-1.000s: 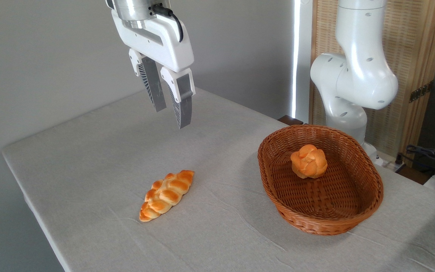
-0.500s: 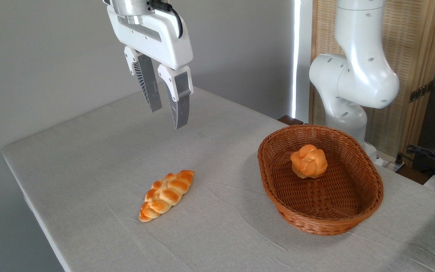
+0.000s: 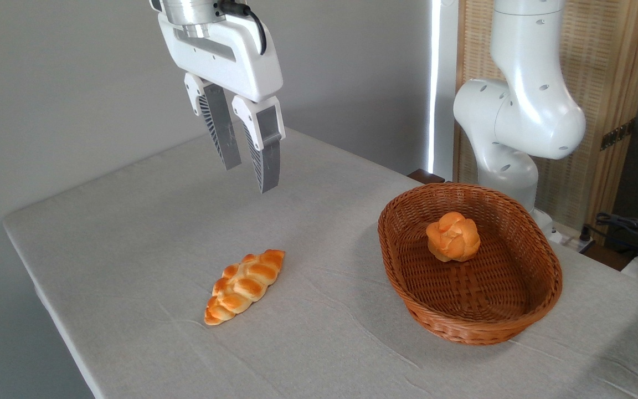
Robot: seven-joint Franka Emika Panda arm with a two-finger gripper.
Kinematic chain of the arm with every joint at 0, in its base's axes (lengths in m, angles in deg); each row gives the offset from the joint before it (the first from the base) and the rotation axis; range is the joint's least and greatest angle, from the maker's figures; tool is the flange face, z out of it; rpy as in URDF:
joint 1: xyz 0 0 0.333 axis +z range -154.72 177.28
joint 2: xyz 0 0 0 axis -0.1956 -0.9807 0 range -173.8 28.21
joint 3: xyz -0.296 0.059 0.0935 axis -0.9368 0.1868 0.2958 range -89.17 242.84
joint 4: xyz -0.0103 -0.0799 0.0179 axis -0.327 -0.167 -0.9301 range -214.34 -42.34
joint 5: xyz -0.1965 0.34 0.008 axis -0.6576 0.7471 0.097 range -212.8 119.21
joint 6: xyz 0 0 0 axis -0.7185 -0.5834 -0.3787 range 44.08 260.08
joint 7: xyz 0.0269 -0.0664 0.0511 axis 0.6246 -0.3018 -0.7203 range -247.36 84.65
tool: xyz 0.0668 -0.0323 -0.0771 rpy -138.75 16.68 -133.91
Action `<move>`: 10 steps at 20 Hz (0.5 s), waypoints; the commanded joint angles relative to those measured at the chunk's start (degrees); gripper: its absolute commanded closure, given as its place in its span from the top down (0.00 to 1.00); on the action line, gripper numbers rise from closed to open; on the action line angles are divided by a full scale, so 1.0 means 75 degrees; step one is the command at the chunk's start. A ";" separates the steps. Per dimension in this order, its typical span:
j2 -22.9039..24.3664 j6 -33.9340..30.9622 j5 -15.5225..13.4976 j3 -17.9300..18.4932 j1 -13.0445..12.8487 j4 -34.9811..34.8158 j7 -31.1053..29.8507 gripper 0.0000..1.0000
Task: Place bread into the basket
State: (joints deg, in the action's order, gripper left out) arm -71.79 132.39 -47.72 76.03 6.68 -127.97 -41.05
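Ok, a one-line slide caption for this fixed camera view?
Round bun sits in the wicker basket; empty gripper hangs above the table, braided loaf outside.

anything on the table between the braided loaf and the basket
No. In the fixed camera view, only bare grey tablecloth lies between the braided loaf and the basket.

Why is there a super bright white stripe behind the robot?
In the camera view, daylight blows out a narrow strip beside the wooden screen; it glares on the white arm, and the basket casts a soft shadow leftward.
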 commanded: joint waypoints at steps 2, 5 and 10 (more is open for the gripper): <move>-0.0099 0.0053 0.0147 -0.0116 0.0086 0.0150 -0.0065 1.00; -0.0110 0.0065 0.0135 -0.0115 0.0086 0.0150 -0.0065 1.00; -0.0099 0.0077 0.0135 -0.0045 0.0086 0.0150 -0.0100 1.00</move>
State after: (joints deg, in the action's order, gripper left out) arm -71.96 132.41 -47.22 75.73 6.83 -127.90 -41.07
